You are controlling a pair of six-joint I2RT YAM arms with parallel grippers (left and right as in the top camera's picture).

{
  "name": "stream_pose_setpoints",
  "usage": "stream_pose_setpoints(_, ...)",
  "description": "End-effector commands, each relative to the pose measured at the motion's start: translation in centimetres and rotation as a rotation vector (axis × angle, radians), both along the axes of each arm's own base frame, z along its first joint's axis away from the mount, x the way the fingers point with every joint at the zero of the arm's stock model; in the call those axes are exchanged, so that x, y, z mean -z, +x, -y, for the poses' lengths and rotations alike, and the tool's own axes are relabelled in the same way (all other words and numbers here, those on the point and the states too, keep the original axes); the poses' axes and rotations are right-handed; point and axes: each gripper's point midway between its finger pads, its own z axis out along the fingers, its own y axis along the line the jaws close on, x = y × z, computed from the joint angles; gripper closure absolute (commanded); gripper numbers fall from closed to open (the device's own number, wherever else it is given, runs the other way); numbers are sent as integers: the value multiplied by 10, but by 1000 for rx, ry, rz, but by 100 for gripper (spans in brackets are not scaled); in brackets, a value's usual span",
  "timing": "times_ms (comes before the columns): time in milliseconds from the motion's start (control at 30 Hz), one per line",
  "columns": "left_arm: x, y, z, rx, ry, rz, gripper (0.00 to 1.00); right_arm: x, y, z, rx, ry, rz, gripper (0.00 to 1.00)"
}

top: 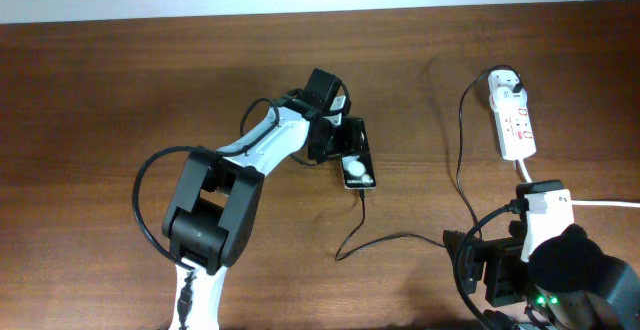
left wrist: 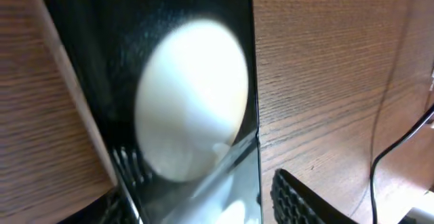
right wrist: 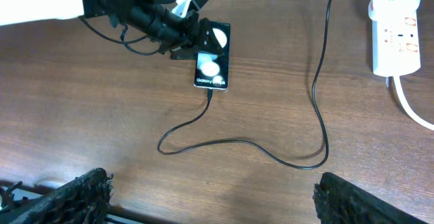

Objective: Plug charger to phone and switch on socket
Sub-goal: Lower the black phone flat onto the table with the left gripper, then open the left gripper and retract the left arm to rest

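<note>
The black phone (top: 355,162) lies flat mid-table with two white round patches; it also shows in the right wrist view (right wrist: 211,64). My left gripper (top: 335,135) straddles its far end, and in the left wrist view (left wrist: 196,203) a narrow gap shows between the right finger and the phone (left wrist: 169,13), so it looks open. The charger's black cable (top: 400,236) runs from its connector tip (right wrist: 210,94) at the phone's near end to the white plug head (top: 505,85) in the socket (top: 515,125). My right gripper (right wrist: 210,197) is open, empty, near the front edge.
The socket's thick white cord (right wrist: 407,105) trails toward the right edge past my right arm (top: 545,240). The cable (right wrist: 271,153) loops loosely across the wood between phone and socket. A pale wall edge runs along the table's far side.
</note>
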Motion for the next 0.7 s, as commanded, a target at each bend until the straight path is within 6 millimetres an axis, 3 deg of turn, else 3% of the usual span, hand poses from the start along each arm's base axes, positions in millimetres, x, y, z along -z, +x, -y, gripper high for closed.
stream_pose_setpoints(0, 23, -2, -28, -35, 163, -1, 30, -5, 1, 3, 18, 7, 16, 1)
stream_pose_setpoints(133, 25, -2, -33, -41, 189, -3, 19, -4, 1, 4, 18, 3, 12, 1)
stream_pose_setpoints(200, 27, 0, -38, -49, 216, 10, 0, -3, 0, 4, 18, 1, 10, 1)
stream_pose_setpoints(300, 33, 4, -71, -95, 363, 20, 1, 0, -2, 7, 18, -15, -4, 1)
stream_pose_setpoints(400, 22, 5, -114, -156, 474, 0, 1, 1, -3, 8, 18, -18, -7, 1)
stream_pose_setpoints(500, -20, 13, -158, -252, 518, 30, 1, 0, -3, 7, 19, -18, -6, 1)
stream_pose_setpoints(567, -56, 19, -176, -305, 489, 84, 1, 1, -3, 7, 18, -17, -7, 1)
stream_pose_setpoints(667, -136, 21, -204, -411, 418, 224, 1, 0, -3, 7, 18, -17, -6, 1)
